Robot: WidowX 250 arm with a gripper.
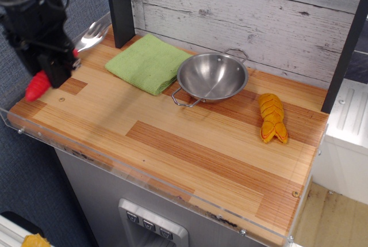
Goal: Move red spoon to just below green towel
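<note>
Gripper (54,63): black, at far left of scene, over the left edge of the wooden table (190,143). Closed on the red spoon (57,63) around its middle; jaws largely lost against the dark body, but clamped on the utensil.

Red spoon: held tilted in the air, clear of the tabletop. Red handle end showing low and to the near left of the gripper; silver head sticking out up and to the far right, pointing toward the dark post (121,5). Left of the green towel (149,63), apart from it.

Green towel: light green, folded, lying flat at the far left part of the table, just right of the post base. Near right corner touching or just beside the steel bowl (213,77).

Steel bowl: two wire handles, upright, mid-table toward the far side.

Orange-yellow segmented toy (272,118): lying flat, right of the bowl, apart from it.

Clear plastic rim (115,163): along the near and left edges of the table.
</note>
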